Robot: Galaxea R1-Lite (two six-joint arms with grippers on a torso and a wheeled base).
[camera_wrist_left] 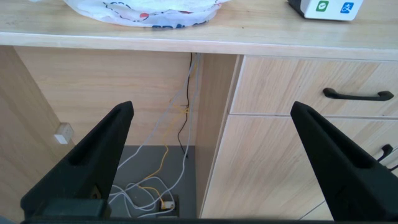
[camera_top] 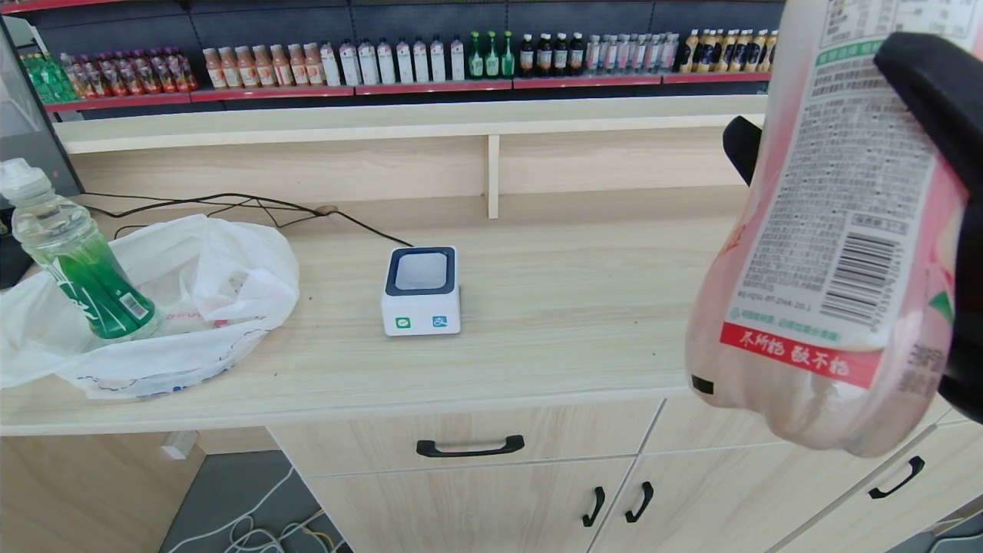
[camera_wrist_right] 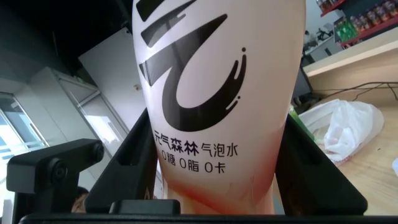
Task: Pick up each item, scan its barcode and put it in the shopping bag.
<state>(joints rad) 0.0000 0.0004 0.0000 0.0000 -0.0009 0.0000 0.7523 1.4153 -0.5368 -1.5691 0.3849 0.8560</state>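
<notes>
The right pincer [camera_top: 837, 115] grips a pink sparkling-water bottle [camera_top: 837, 230] around its body, lifted above the table [camera_top: 576, 307] at 3 o'clock from the barcode scanner [camera_top: 421, 289]. The bottle tilts, its base lowest, and its barcode [camera_top: 864, 276] faces the head camera. The white shopping bag [camera_top: 207, 269] lies at 9 o'clock from the scanner, well apart from it, with a green bottle [camera_top: 77, 257] leaning inside. The left pincer [camera_wrist_left: 211, 112] is spread wide and holds nothing, above the table edge and facing the cabinet drawer [camera_wrist_left: 298, 87]
</notes>
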